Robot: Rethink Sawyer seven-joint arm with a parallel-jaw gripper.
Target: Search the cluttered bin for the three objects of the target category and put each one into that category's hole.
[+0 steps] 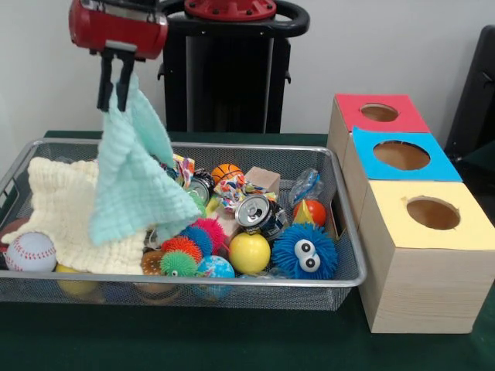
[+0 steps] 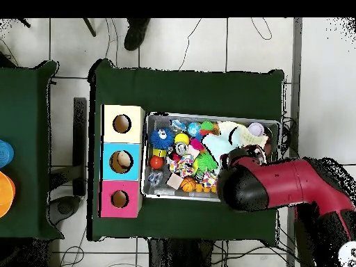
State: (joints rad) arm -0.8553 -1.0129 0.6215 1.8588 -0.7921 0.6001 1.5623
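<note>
- Gripper (image 1: pixel 114 91) pinching mint cloth (image 1: pixel 135 174) by its top corner.
- Cloth hanging straight below, lifted above bin (image 1: pixel 340 255).
- Mid-carry, likely; next needs travel sideways to a box hole (image 1: pixel 432 212).

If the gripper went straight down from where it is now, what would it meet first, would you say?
Probably the cream cloth in the wire bin, below the gripper and its hanging green cloth; depth is uncertain.

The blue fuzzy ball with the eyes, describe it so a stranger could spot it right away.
Start at the wire basket and go to its front corner nearest the yellow-topped box. The blue ball sits there beside a plain yellow ball. It alone is covered in soft blue spikes and has two big white eyes.
</note>
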